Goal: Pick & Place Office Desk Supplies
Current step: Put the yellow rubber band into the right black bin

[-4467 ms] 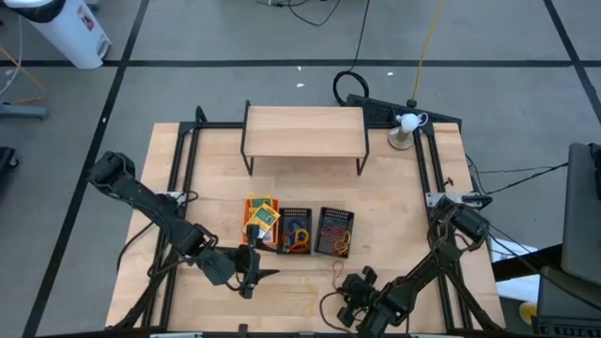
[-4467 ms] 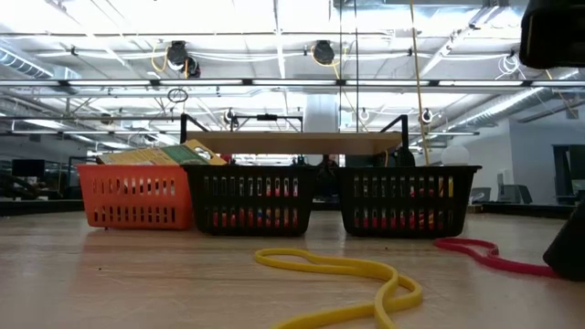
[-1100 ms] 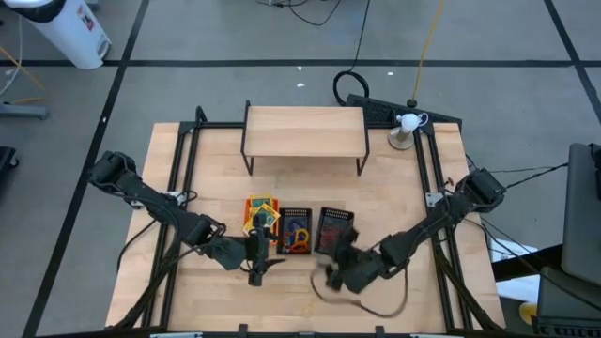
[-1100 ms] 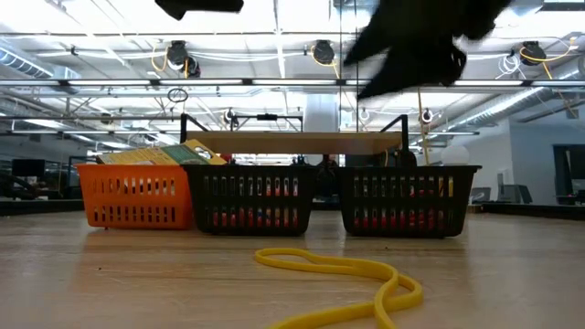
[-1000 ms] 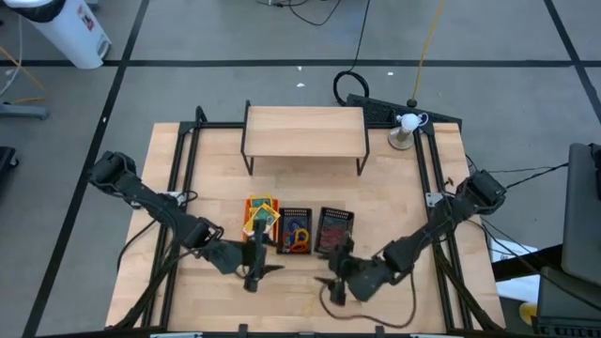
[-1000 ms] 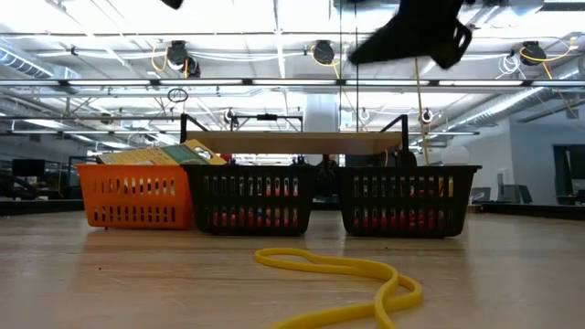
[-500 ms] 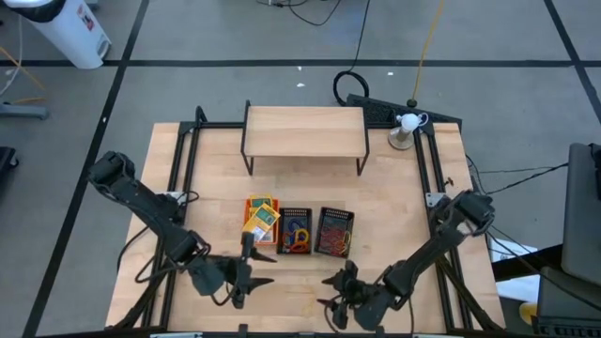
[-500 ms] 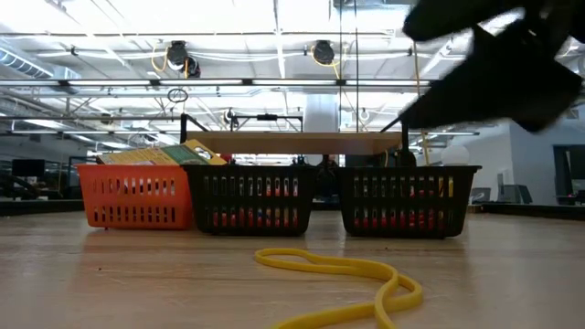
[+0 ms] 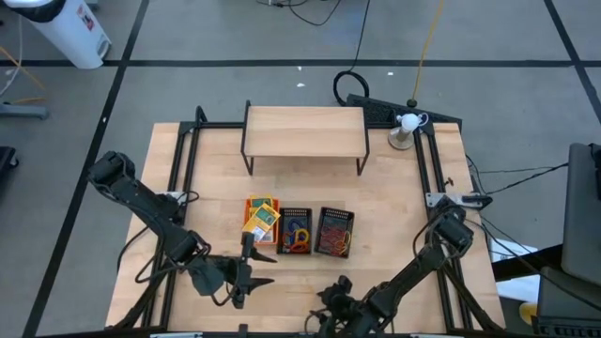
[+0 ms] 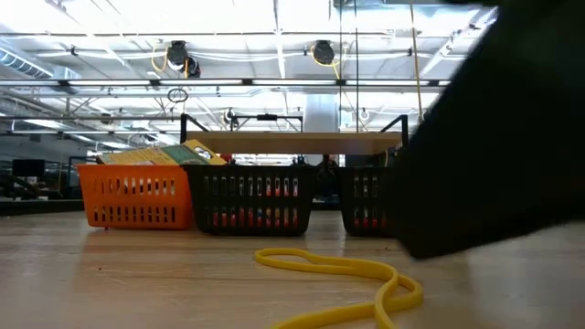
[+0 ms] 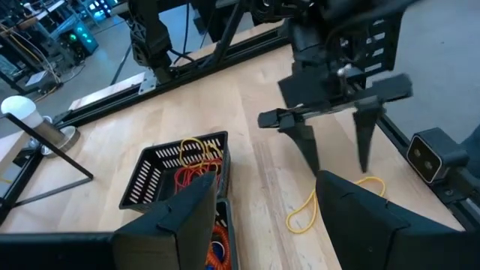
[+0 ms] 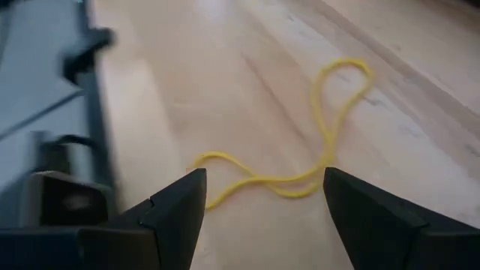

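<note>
Right arm has dropped back from the bins toward the near counter edge; right gripper [image 9: 329,302] now sits low over the yellow rubber band [image 12: 300,150], fingers spread wide, nothing held; left gripper [image 9: 246,279] also pulled back from the bins, parked on the band's left, fingers released and empty.

Bins in a row beyond the band: orange bin [image 10: 135,195] with yellow-and-green packs [image 9: 262,214], middle black bin [image 10: 251,196] and right black bin [image 9: 335,231] already holding bands; wooden shelf [image 9: 304,130] farther back.

Key relation: band lies flat on the counter [image 9: 394,207], just ahead of the right fingers and between them in the right wrist view; long axis runs diagonally away from the fingers, a loop at the far end, a wavy tail nearer; right arm is clearly closer, so I'd expect a straight descent and pinch across the mid-section; thin and flat, so risk is closing on bare wood.
</note>
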Tool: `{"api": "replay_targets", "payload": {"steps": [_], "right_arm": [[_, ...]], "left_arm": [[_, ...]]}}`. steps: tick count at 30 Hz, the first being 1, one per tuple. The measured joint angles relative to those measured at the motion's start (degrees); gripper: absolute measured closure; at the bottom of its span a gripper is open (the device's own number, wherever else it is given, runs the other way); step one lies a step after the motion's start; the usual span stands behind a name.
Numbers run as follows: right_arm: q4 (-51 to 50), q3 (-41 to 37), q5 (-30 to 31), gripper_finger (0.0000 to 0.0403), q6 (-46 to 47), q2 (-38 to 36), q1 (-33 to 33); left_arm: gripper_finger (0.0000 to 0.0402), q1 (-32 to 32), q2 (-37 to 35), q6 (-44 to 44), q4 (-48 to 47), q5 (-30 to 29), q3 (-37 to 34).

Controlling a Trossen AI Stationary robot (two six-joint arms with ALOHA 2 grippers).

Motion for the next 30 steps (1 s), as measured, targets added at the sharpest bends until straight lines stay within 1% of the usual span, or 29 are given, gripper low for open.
{"api": "replay_targets", "payload": {"steps": [4, 9, 19, 23, 26, 30], "right_arm": [[-4.0, 0.2, 0.1, 0.0145, 2.7, 0.2, -0.8], [-6.8, 0.3, -0.1, 0.0145, 2.9, 0.1, -2.2], [-9.6, 0.4, -5.4, 0.0145, 4.2, -0.3, -6.0], [-10.3, 0.4, -6.0, 0.0145, 4.3, -0.2, -6.6], [-12.8, 0.4, -7.2, 0.0146, 6.4, -0.2, -6.8], [-16.1, 0.4, -10.8, 0.0159, 9.8, -0.1, -7.0]], "left_arm": [[0.0176, 0.0, 0.0, 0.2, -0.5, 0.0, 0.0], [0.0176, 0.1, 0.0, 2.0, -0.7, 0.1, 0.0], [0.0176, 1.0, 0.0, 2.8, -1.5, 0.0, 0.0], [0.0176, 0.9, 0.0, 2.2, -2.0, 0.0, 0.0], [0.0176, 0.7, 0.0, 1.5, -2.1, 0.0, 0.0], [0.0176, 0.1, 0.0, 1.5, -2.2, 0.0, 0.0]]}}
